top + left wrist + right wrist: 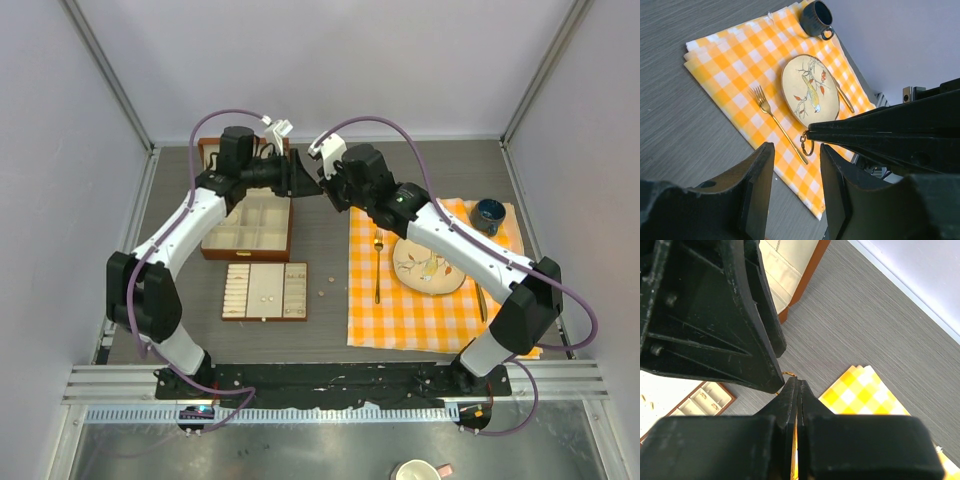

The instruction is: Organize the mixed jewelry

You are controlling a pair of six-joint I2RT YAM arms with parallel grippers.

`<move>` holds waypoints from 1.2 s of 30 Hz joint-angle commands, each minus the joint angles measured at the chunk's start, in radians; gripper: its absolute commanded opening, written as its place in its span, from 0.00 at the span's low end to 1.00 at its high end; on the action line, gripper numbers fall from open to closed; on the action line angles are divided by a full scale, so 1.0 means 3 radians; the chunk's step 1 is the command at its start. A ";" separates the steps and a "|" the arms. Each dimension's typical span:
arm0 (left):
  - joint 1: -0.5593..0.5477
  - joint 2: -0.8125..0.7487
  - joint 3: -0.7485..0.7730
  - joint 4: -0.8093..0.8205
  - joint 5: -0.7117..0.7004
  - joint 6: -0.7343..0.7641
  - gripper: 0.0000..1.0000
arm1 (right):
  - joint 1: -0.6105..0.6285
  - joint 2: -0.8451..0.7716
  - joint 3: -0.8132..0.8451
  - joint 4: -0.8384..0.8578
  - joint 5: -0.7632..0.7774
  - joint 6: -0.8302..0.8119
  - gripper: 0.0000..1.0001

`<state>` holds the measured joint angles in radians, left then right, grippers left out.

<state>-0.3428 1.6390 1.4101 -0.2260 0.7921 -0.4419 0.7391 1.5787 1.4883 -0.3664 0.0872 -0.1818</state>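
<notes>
The right hand point(809, 135) is clenched on a small gold ring point(806, 145) above the tabletop point(320, 225), far centre. The left hand point(796, 149) is released and flanks the ring. The flat brown wooden cream-lined tray point(265, 312) at near left holds tiny pale studs point(268, 297). What, if anything, is in the brown wooden compartment box point(248, 250) behind the tray cannot be discerned.

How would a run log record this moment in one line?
right end effector: shut on gold hoop | left end effector: open, facing it | where: over table between wooden box and checked cloth

Left gripper point(796, 150) part open, facing the right gripper point(797, 385), itself pinched on a small gold ring point(806, 146).
</notes>
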 commanded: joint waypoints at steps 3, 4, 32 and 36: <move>0.0007 0.0028 0.0147 0.0094 0.0126 -0.0046 0.44 | 0.0032 -0.0134 0.0009 0.0168 0.0001 -0.0028 0.01; 0.0007 0.0033 0.0147 0.0104 0.0126 -0.0040 0.43 | 0.0032 -0.0129 0.0009 0.0163 0.0001 -0.0028 0.01; -0.0028 0.0130 0.0193 0.0170 0.0177 -0.0122 0.28 | 0.0072 -0.0124 -0.0006 0.0168 0.0006 -0.0028 0.01; -0.0049 0.0156 0.0208 0.0186 0.0202 -0.0153 0.24 | 0.0083 -0.0119 -0.0011 0.0173 0.0006 -0.0023 0.01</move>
<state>-0.3470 1.6764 1.4246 -0.2214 0.8238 -0.4683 0.7490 1.5787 1.4883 -0.3649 0.0944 -0.1825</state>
